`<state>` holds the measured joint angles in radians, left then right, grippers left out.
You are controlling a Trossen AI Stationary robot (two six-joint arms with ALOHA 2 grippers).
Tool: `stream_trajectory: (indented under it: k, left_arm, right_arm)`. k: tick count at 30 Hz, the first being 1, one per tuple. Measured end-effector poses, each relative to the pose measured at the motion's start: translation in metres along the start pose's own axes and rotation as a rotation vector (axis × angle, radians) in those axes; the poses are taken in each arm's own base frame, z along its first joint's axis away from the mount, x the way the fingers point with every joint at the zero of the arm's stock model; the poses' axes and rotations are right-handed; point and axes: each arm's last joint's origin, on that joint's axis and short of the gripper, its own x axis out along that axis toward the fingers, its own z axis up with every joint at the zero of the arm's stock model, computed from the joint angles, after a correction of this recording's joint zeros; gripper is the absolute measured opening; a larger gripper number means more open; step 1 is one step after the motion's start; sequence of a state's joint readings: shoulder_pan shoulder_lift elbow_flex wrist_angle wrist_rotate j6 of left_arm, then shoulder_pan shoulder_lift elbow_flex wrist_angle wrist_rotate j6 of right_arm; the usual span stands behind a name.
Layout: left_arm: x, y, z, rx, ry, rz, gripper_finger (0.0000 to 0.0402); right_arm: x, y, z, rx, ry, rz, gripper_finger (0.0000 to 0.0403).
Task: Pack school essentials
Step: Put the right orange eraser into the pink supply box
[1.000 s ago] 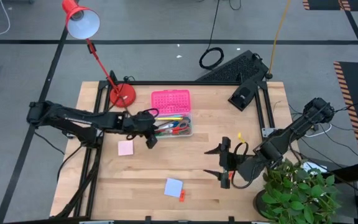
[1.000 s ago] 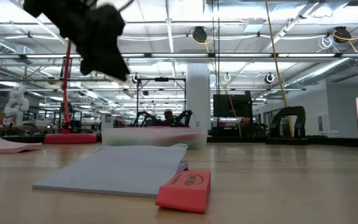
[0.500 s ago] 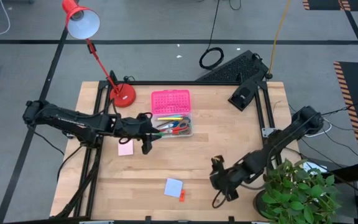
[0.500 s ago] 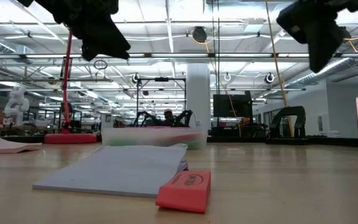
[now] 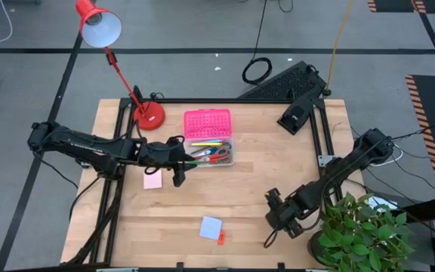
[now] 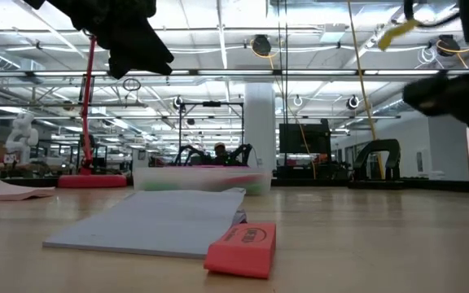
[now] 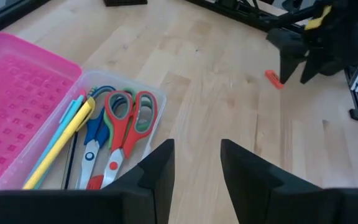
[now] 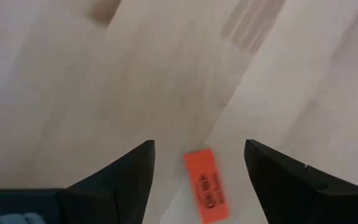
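Observation:
A clear box (image 5: 211, 151) with its pink lid (image 5: 208, 123) open holds scissors (image 7: 123, 130) and pencils (image 7: 61, 149). My left gripper (image 5: 183, 160) hovers open just left of the box, nothing between its fingers (image 7: 160, 177). A pink note pad (image 5: 152, 179) lies flat below that arm. A blue note pad (image 5: 211, 227) lies near the front edge with a red eraser (image 5: 220, 236) against its near corner. My right gripper (image 5: 272, 221) is open to the right of the eraser, and in the right wrist view a second red eraser (image 8: 205, 185) lies ahead between the spread fingers, untouched.
A red desk lamp (image 5: 143, 113) stands at the far left beside the box. A black device (image 5: 297, 113) sits at the far right corner. A green plant (image 5: 361, 234) crowds the near right corner behind my right arm. Bare wood lies between the box and the blue pad.
My right gripper has swung from mid-table toward the near edge and down, ending over the second red eraser with its fingers still spread. My left gripper has risen a little, staying beside the box. The pads, erasers and box have stayed put.

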<state>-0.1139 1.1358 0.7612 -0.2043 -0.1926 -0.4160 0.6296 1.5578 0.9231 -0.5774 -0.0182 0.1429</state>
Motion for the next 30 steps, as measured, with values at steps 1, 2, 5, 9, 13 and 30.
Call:
stream_trajectory:
  k: [1, 2, 5, 9, 13, 30]
  left_arm:
    - [0.0, 0.0, 0.0, 0.0, 0.0, 0.0, 0.0131]
    - [0.0, 0.0, 0.0, 0.0, 0.0, 0.0, 0.0131]
    - [0.0, 0.0, 0.0, 0.003, 0.0, 0.0, 0.0131]
    - [0.0, 0.0, 0.0, 0.003, 0.0, 0.0, 0.0131]
    - [0.0, 0.0, 0.0, 0.003, 0.0, 0.0, 0.0131]
    - [0.0, 0.0, 0.0, 0.001, 0.0, 0.001, 0.0131]
  right_arm:
    - [0.004, 0.0, -0.004, -0.001, 0.001, 0.01, 0.024]
    - [0.008, -0.001, -0.007, -0.002, 0.0, 0.011, 0.024]
    - [0.014, -0.002, -0.016, 0.0, 0.023, 0.007, 0.024]
    - [0.02, -0.004, -0.026, -0.005, 0.058, 0.001, 0.024]
    - [0.021, -0.004, -0.028, -0.024, 0.066, -0.003, 0.024]
    - [0.02, -0.009, -0.033, -0.059, 0.125, -0.011, 0.0162]
